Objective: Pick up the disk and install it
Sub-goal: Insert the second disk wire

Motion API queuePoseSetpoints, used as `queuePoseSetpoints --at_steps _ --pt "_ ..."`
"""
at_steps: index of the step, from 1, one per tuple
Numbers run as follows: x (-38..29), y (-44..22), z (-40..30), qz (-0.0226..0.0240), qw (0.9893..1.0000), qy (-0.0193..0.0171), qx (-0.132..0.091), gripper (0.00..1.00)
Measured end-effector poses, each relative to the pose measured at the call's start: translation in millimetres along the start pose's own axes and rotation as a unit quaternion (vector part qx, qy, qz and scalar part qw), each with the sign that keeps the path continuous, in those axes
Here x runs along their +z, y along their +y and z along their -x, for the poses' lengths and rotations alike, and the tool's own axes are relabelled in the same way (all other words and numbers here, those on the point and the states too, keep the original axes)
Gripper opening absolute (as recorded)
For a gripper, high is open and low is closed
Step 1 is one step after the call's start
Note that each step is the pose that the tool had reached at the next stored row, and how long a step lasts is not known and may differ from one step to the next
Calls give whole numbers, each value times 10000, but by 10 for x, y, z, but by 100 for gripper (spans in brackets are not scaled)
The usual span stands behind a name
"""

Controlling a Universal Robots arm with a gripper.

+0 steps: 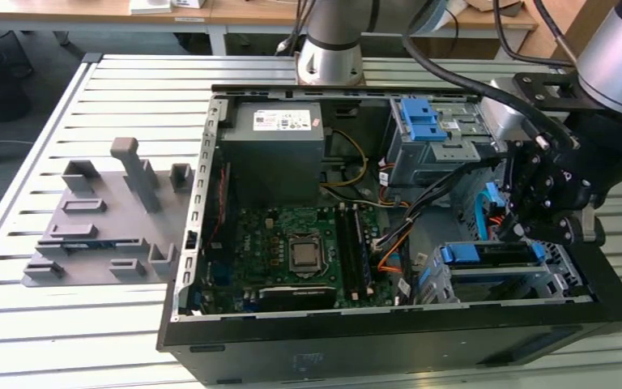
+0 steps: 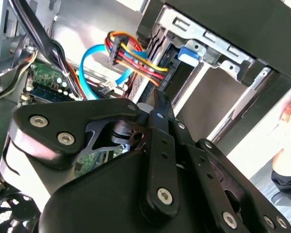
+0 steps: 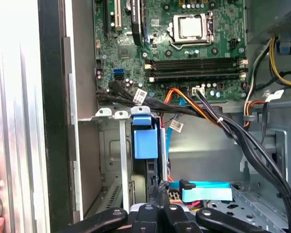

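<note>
Disk [image 3: 145,141] with its blue bracket sits upright in the drive cage [image 1: 505,271] at the near corner of the open computer case [image 1: 398,332], already slotted in. Just above it hangs the claw [image 1: 543,231]; it is pressed together. Farther back lie the motherboard [image 1: 289,251] and grey power supply [image 1: 279,146], all on the bench [image 1: 95,324].

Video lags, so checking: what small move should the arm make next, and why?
Probably a short, slow push along the bay: the disk sits in the drive cage, blue bracket outward, with the gripper close by it.
</note>
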State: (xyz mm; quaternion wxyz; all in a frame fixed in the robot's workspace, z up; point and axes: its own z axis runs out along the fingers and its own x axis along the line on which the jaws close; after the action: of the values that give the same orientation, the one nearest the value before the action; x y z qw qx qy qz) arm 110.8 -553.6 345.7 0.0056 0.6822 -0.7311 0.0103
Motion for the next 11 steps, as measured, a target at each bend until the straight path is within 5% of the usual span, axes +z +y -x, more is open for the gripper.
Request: queuePoseSetpoints --at_steps 6,11 --pt "-12 48 -6 1 10000 -28 -27 11" --pt "-111 61 -9 1 10000 -29 -26 11"
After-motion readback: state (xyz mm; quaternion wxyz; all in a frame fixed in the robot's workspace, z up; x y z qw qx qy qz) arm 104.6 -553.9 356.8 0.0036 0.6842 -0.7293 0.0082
